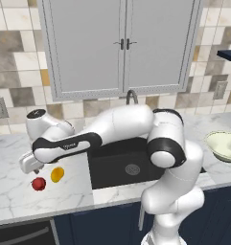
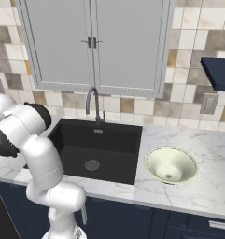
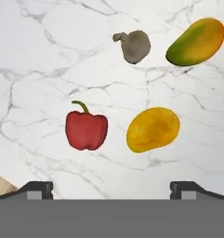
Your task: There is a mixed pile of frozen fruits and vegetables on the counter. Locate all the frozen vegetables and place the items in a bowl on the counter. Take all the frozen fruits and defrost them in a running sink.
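**Marble counter: four pieces of produce below the open gripper**

Red and glossy, the pepper lies on the white marble counter and serves as the landmark for the pile. In the hand view, a yellow-orange mango lies just beside the pepper, on its right, apart from it. A grey-brown mushroom lies above and right of the pepper, apart from it. A second mango, green at one end and orange at the other, lies beyond the mushroom, farthest from the pepper. None of the four pieces touches another.

The gripper hangs over the counter near the pepper. Its two dark fingertips stand wide apart at the bottom of the hand view. The jaws are fully spread and hold nothing. No fingertip touches any piece.

In the left base view, the pepper and one mango lie on the counter under the arm's hand. The black sink lies to the right of the pepper, well apart. The pale bowl stands beyond the sink, on the side away from the pepper.

In the right base view, the bowl stands just beside the sink on the counter, and it is empty. The faucet rises behind the sink.
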{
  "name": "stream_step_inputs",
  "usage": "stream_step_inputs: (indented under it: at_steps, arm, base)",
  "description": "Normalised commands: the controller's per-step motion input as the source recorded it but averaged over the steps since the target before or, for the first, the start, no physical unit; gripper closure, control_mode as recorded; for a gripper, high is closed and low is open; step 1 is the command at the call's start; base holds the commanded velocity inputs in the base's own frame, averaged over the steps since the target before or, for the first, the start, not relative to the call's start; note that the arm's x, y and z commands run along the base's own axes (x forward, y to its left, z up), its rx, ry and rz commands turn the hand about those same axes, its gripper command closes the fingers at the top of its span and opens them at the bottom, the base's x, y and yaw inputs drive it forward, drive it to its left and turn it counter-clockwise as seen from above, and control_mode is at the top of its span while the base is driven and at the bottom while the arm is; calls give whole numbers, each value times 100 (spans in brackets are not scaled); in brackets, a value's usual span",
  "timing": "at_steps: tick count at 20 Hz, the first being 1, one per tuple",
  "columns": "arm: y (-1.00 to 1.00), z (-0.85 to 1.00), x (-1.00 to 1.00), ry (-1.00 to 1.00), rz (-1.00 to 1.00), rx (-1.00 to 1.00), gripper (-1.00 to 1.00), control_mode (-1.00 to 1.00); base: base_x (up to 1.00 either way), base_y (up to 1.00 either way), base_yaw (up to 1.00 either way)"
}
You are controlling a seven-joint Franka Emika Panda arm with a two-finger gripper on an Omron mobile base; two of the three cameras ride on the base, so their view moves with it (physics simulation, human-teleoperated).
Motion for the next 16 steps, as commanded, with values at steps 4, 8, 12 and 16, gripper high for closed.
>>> stream_step_inputs:
  at_steps: [4, 8, 12, 16]
  arm:
    - [23, -18, 0, 3, 0, 0, -100, -100]
    - [12, -16, 4, 5, 1, 1, -100, -100]
    - [11, -12, 5, 5, 3, 0, -100, -100]
    - [2, -5, 11, 1, 0, 0, -100, -100]
  base:
    - [0, 0, 0]
    - [0, 0, 0]
    - [0, 0, 0]
    - [0, 0, 0]
